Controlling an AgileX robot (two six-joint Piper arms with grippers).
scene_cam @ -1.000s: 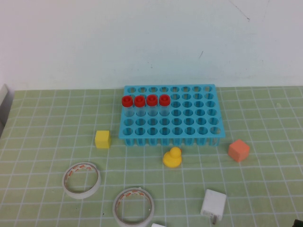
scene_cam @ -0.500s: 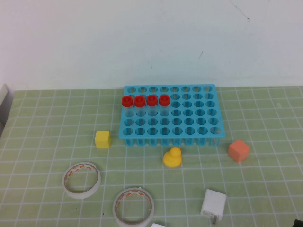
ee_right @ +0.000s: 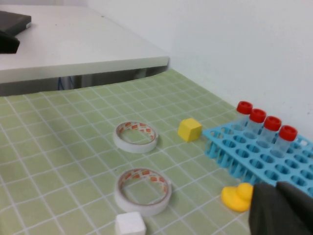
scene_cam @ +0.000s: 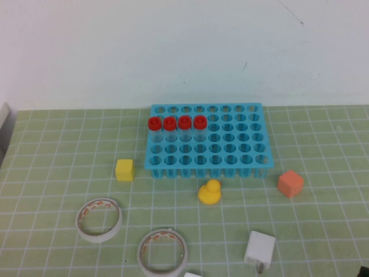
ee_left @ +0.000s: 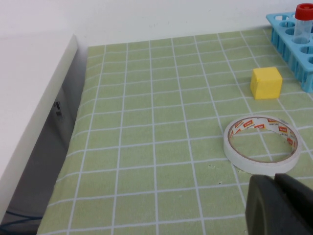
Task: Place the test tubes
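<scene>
Test tubes [scene_cam: 177, 128], 12 o'clock: likely light, slick, brittle; grip near top. Left gripper [ee_left: 276, 205] 7, right gripper [ee_right: 281, 208] 5 o'clock: closed, empty.

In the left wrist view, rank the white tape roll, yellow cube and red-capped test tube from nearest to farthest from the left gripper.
1. White tape roll, just ahead of the shut left gripper.
2. Yellow cube, beyond the roll.
3. Red-capped test tube, farthest, standing in the blue plastic rack.
The right gripper, shut, sits at the near right corner.
</scene>
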